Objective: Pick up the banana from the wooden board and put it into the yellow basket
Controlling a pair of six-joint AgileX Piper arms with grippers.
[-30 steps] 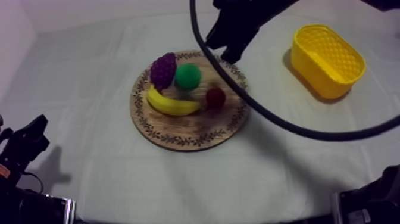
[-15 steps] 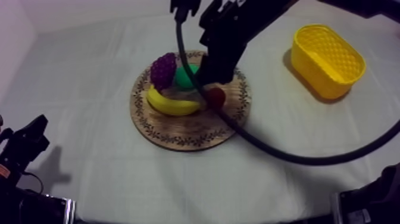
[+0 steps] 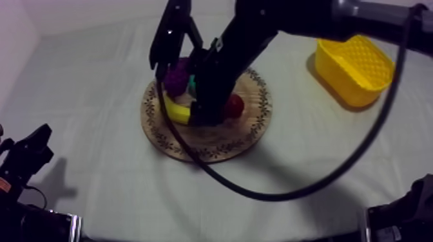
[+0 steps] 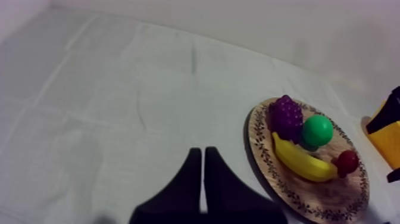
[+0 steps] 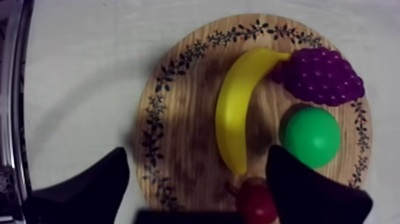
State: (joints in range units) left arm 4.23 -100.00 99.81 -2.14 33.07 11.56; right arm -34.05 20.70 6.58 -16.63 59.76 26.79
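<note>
The yellow banana (image 5: 238, 113) lies on the round wooden board (image 5: 178, 119), curved beside the purple grapes (image 5: 321, 76). My right gripper (image 5: 197, 154) hangs over the board, open, one black finger to each side of the banana's lower end and touching nothing. From above, the right arm reaches in from the upper right and my right gripper (image 3: 196, 114) covers the right end of the banana (image 3: 174, 109). My left gripper (image 4: 203, 173) is shut, its fingers together as a wedge, well to the left of the board (image 4: 309, 199); it rests low at the table's left (image 3: 29, 154).
The grapes (image 3: 175, 76), a green round fruit (image 5: 311, 136) and a small red fruit (image 3: 234, 106) share the board (image 3: 212, 138) with the banana. The yellow basket (image 3: 354, 61) stands at the back right. Bare cloth lies between board and basket.
My right arm has swung from behind the board down over the banana. Its fingers have gone from together to wide apart. The left arm has stayed still.
</note>
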